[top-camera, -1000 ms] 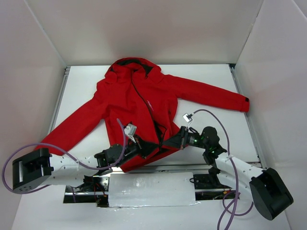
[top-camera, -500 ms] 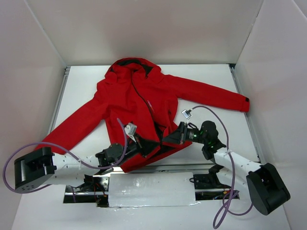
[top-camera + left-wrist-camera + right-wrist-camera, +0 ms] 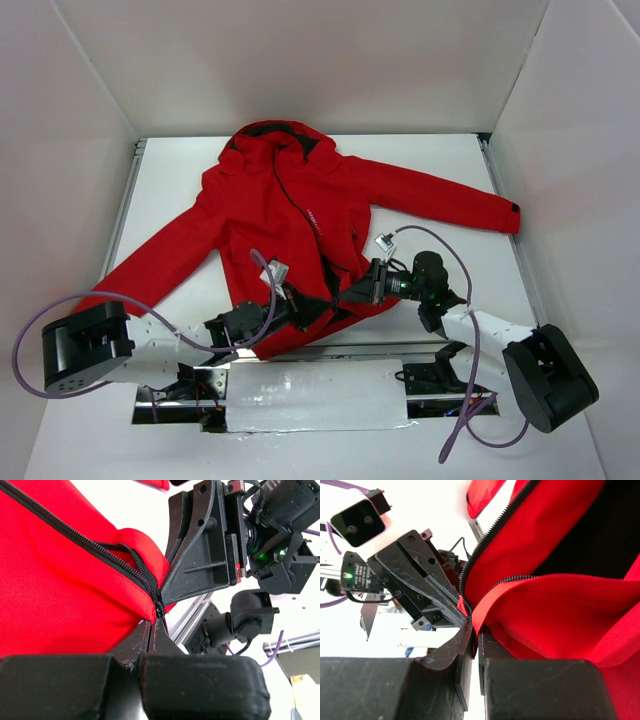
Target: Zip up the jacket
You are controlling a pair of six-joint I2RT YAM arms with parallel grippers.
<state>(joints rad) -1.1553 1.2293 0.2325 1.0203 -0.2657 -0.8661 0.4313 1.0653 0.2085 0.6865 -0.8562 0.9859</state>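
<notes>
The red hooded jacket (image 3: 290, 215) lies spread on the white table, front open at the lower part, dark lining showing. My left gripper (image 3: 318, 308) is shut on the bottom end of one zip edge (image 3: 159, 611) at the hem. My right gripper (image 3: 350, 296) is shut on the other front edge's hem corner (image 3: 479, 617) right beside it. The two grippers meet tip to tip at the jacket's lower front. The black zip teeth (image 3: 80, 535) run up from the left gripper. The right gripper's body (image 3: 205, 550) shows at the upper right of the left wrist view.
White walls enclose the table on three sides. The jacket's right sleeve (image 3: 450, 205) stretches toward the right wall, the left sleeve (image 3: 150, 265) toward the left arm. A silver-covered plate (image 3: 315, 395) and both arm bases sit at the near edge. Purple cables loop by both arms.
My right gripper has hardly moved. The left gripper has hardly moved either. The jacket's lower front lies much as before.
</notes>
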